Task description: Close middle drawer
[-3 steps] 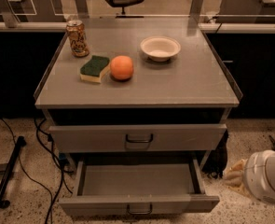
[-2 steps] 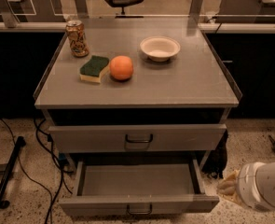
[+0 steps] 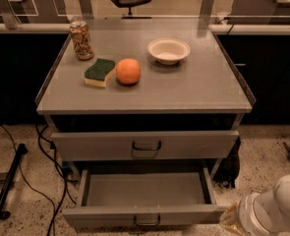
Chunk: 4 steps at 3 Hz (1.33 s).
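So the middle drawer (image 3: 144, 190) is pulled well out of the cabinet, and its tray looks empty. Its low front with the little loop handle (image 3: 147, 221) sits at the bottom of the view. Everything below is placed relative to that drawer.

Off to its left on the floor there's a black pole (image 3: 7, 186) and some cables. Above it is the top drawer (image 3: 144, 144), which looks close to shut. Above that, on the surface (image 3: 203, 87), going left to right: a drink can (image 3: 81, 40), a green-and-yellow sponge (image 3: 99, 72), an orange (image 3: 128, 71) touching or nearly touching the sponge, and a white bowl (image 3: 168, 50). The can has a printed pattern but I can't read any brand or text on it, and there's no other writing anywhere.

The hand (image 3: 231, 219) is low down just beside the drawer's right front corner. It's closed, but I can't tell whether it's touching the front.

My read: this is the approach step, and closing hasn't started. The next move probably needs the hand out in front of the drawer, set flat against the front near the handle, then a straight push in. Pushing from that corner could skew the drawer on its rails.
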Each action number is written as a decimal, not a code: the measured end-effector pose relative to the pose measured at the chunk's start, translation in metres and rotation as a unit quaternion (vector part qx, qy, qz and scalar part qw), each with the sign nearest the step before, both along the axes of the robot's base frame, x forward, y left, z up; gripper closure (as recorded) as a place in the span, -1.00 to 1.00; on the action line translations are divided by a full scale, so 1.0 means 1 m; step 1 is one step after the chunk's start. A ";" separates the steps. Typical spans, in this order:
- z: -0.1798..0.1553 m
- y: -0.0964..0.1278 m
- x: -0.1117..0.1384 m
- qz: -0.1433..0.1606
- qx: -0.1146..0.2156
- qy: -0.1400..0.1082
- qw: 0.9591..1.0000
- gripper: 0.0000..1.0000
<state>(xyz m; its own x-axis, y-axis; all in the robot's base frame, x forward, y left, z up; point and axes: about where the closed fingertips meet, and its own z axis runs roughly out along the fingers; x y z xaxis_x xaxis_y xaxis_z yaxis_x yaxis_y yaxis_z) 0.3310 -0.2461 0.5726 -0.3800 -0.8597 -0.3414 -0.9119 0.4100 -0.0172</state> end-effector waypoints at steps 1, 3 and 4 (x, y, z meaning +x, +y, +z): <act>0.000 0.000 0.000 0.000 0.000 0.000 1.000 1.00; -0.059 -0.015 0.015 0.008 -0.033 -0.020 0.999 1.00; -0.104 -0.014 0.025 0.011 -0.027 -0.028 0.999 1.00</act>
<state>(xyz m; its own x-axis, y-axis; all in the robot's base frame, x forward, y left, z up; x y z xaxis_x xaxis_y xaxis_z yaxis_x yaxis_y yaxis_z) 0.3556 -0.2599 0.4689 -0.3431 -0.8849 -0.3150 -0.9176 0.3873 -0.0888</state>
